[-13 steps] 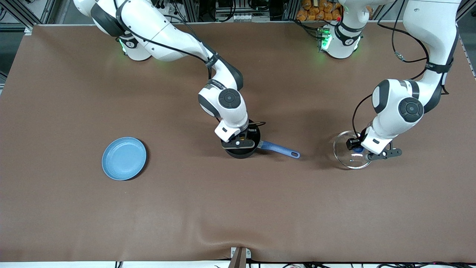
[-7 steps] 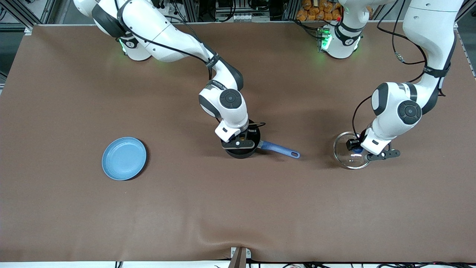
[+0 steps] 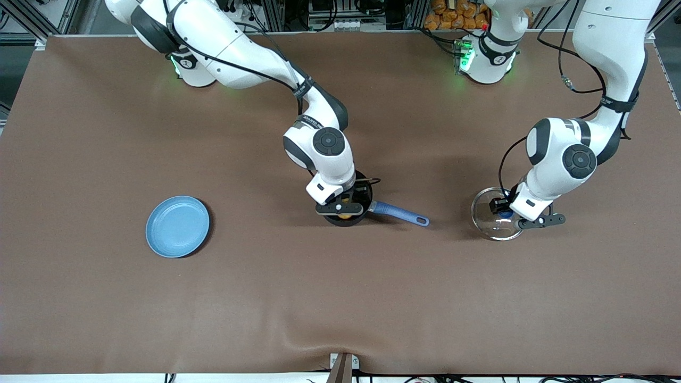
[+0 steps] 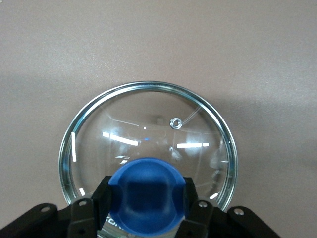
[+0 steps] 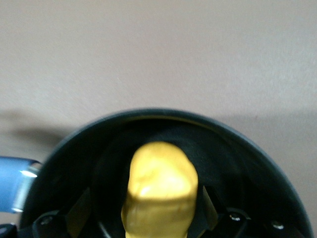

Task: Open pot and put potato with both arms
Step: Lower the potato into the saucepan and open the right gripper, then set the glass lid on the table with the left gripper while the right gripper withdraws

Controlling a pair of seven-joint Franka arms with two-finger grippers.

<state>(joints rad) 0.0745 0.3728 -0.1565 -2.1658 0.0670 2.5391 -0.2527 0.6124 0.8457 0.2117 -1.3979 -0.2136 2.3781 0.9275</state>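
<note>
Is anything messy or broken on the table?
Nothing stands out. The potato sits inside the pot under the open right gripper. The left gripper holds the glass lid by its blue knob. The blue plate lies flat, unbroken.

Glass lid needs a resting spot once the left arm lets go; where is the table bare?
The brown table lies bare between the flat light-blue plate and the small black saucepan, and all along the camera-side edge. It is crowded at the saucepan, where the right gripper hangs over the yellow potato, and around the glass lid in the left gripper.
</note>
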